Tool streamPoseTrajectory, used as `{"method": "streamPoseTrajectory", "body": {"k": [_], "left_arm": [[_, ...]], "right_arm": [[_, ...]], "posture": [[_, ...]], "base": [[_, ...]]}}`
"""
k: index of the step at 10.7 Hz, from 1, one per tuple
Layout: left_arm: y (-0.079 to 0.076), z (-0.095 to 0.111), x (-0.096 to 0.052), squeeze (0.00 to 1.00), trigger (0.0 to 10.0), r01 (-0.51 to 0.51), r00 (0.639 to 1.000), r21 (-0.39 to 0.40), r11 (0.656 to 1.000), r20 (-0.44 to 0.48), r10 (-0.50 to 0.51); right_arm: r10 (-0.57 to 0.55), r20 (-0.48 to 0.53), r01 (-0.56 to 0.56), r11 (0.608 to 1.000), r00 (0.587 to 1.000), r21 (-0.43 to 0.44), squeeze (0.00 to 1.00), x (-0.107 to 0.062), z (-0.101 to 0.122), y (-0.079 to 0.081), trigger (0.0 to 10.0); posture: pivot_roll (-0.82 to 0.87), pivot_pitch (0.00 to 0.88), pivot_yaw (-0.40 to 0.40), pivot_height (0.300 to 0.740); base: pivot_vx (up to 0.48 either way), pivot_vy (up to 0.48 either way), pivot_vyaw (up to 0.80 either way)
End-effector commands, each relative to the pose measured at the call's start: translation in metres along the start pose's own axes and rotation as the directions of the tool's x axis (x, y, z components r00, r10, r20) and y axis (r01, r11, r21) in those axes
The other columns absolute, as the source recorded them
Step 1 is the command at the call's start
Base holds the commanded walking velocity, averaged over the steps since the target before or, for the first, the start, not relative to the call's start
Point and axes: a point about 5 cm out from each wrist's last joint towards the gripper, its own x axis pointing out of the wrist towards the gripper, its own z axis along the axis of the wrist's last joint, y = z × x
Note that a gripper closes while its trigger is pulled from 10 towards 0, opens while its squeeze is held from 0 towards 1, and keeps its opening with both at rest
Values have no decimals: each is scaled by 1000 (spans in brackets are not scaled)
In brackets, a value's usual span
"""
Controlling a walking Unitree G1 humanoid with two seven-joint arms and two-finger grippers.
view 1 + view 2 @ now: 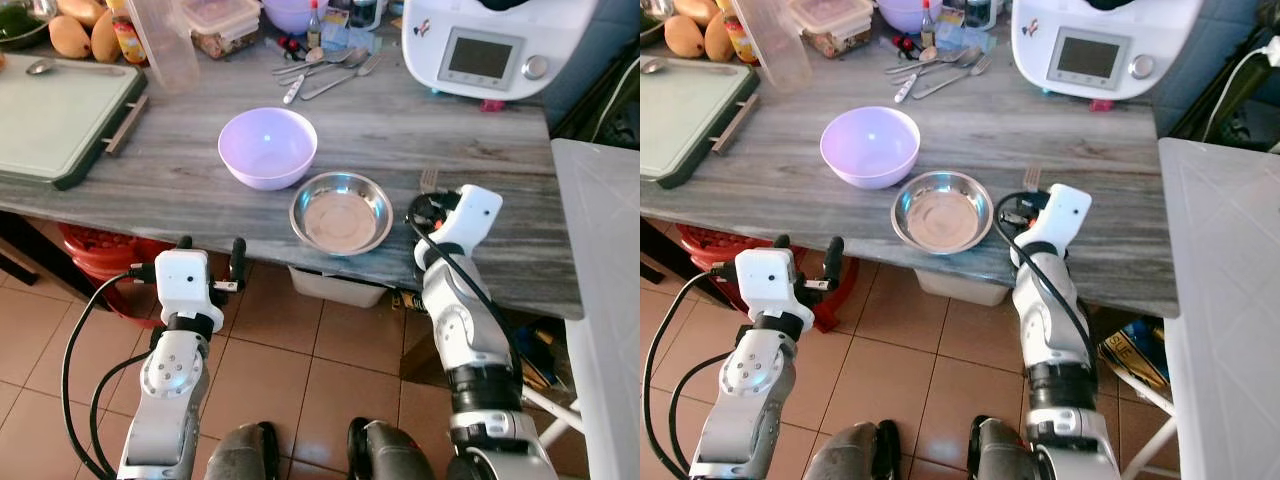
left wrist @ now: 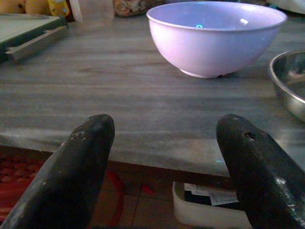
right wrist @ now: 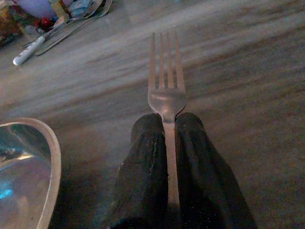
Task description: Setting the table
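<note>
Fork in hand, being set down beside the steel dish.

The right gripper (image 3: 164,143) pinches the thin metal fork (image 3: 166,90) by its neck, tines pointing away over the grey wood-grain table (image 1: 180,170); the shallow, shiny steel dish (image 1: 341,212) lies just to its left, the smooth lilac bowl (image 1: 267,147) beyond that. Next, I judge: lower flat, release. The left gripper (image 2: 167,157) hovers spread wide, empty, before the table edge.
</note>
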Motion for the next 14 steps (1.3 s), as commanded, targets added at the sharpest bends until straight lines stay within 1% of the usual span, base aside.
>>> {"method": "streamPoseTrajectory", "body": {"k": [1, 5, 6, 10, 11, 12, 14], "left_arm": [[-2, 1, -1, 0, 10000, 6, 1000, 2, 1000, -4, -6], [-3, 1, 0, 0, 10000, 18, 1000, -3, 1000, -6, -18], [-4, 2, 0, 0, 10000, 21, 1000, -4, 1000, -6, -21], [-5, -1, 0, 0, 10000, 28, 999, -6, 1000, -19, -28], [-5, -1, -1, 0, 10000, 29, 999, -5, 1000, -22, -29], [-5, -1, -1, 0, 10000, 29, 999, -5, 1000, -23, -29], [-5, -1, -1, 0, 10000, 27, 999, -9, 1000, -24, -28]], "right_arm": [[-7, -27, 8, 1000, 1000, 27, 0, 1, -5, 2, 10000], [3, -59, -3, 1000, 998, 7, 0, 7, -13, 13, 10000], [-16, -62, 15, 1000, 998, -12, 0, 8, -13, 12, 10000], [-20, -60, 20, 1000, 998, -13, 0, 13, -14, 13, 10000], [-33, -66, 31, 999, 997, -34, 984, 13, -15, 12, 10000], [-40, -70, 37, 998, 997, -41, 1000, 13, -17, 12, 10000], [-49, -67, 46, 998, 997, -50, 1000, 13, -18, 9, 10000]], "posture": [[4, 188, 15, 740], [5, 188, 19, 740], [7, 189, 20, 740], [7, 193, 19, 740], [6, 193, 18, 740], [6, 193, 18, 740], [7, 191, 14, 740]], "base": [[0, 0, 0], [0, 0, 0], [0, 0, 0], [0, 0, 0], [0, 0, 0], [0, 0, 0], [0, 0, 0]]}}
